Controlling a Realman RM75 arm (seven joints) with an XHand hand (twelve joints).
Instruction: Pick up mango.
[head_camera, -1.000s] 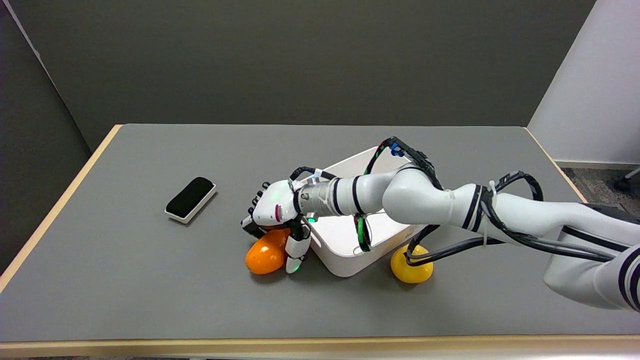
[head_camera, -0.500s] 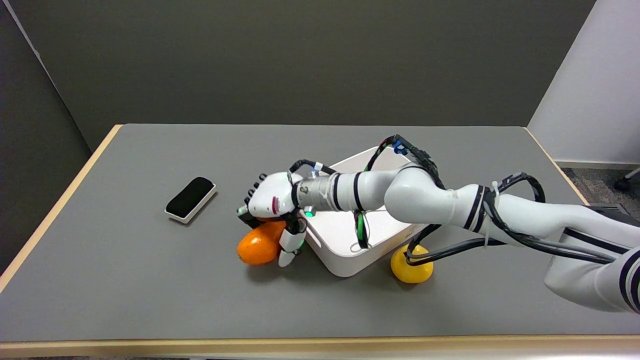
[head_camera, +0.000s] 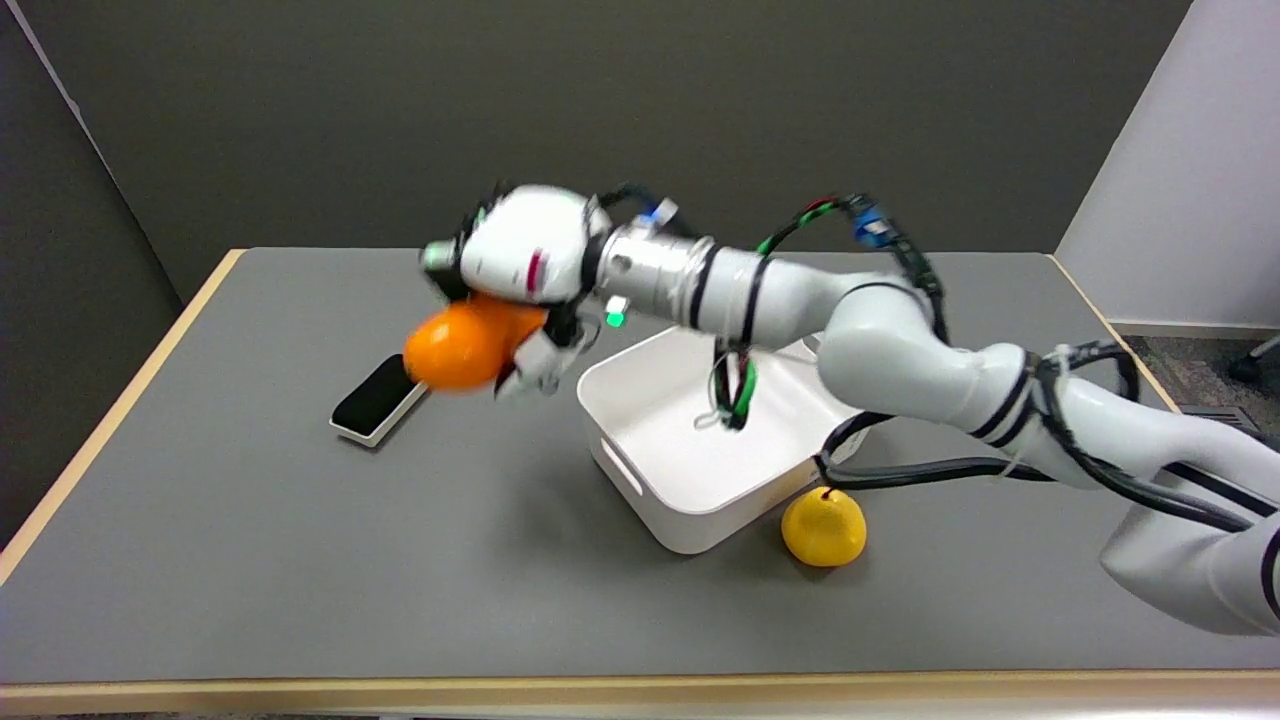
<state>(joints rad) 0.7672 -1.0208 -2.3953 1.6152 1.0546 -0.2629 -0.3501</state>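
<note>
Right hand (head_camera: 520, 262) clamped over one orange mango (head_camera: 462, 346), mango in the air above the table (head_camera: 250, 520), long axis roughly level, free end pointing left, one black eraser (head_camera: 380, 398), one white bin (head_camera: 690, 440), one yellow fruit (head_camera: 823, 528) beside it

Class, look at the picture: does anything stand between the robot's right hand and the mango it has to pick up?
Nothing visible does. The right hand already grips the mango from above and holds it in the air over the table, to the left of the white bin and to the right of the black eraser.
</note>
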